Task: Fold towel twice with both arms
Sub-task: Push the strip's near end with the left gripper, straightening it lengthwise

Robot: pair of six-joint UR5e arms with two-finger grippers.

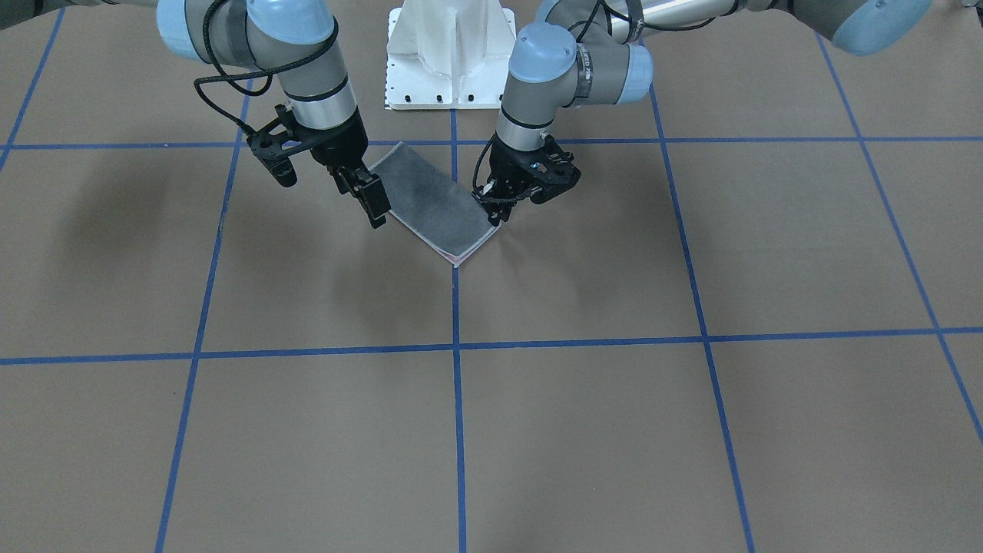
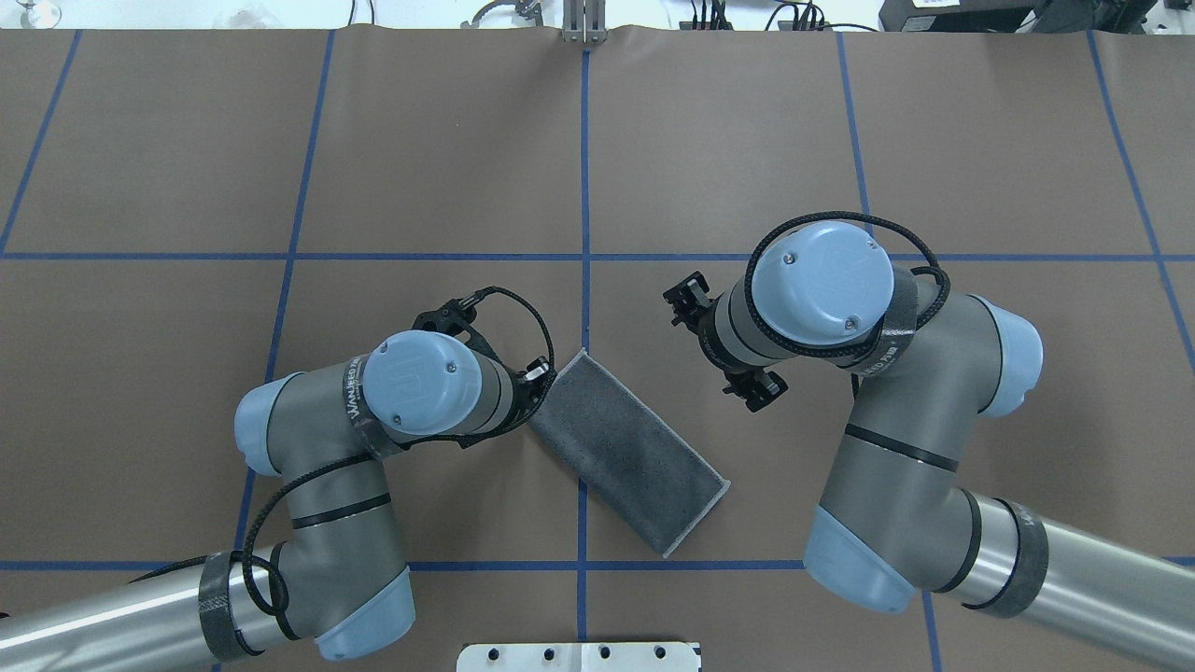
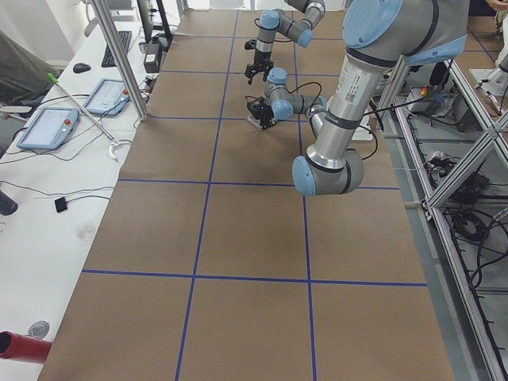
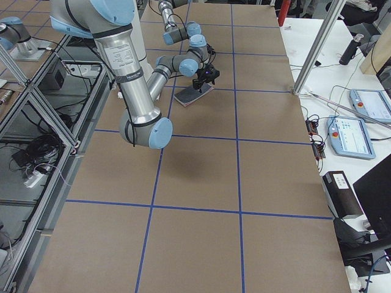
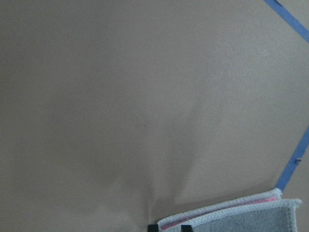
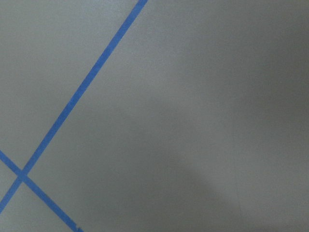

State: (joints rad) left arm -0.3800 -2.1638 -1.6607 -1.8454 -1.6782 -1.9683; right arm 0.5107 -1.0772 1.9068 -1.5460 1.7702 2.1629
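- The towel lies flat in the upper middle of the front-facing view. It is folded into a long rectangle set on a diagonal across the central blue tape line.
- Its upper face is dark grey nubby terry with pale stitched edging. A thin line of pink shows between the layers at the lower corner.
- The table is matt brown sheeting, ruled into squares by the tape.
- The left gripper meets the towel's right-hand edge. Its wrist view shows two dark fingertips slightly apart at the hem, but I cannot tell whether they pinch it.
- The right gripper, black and slim, hangs just beside the towel's left edge. Its fingers are fully parted.
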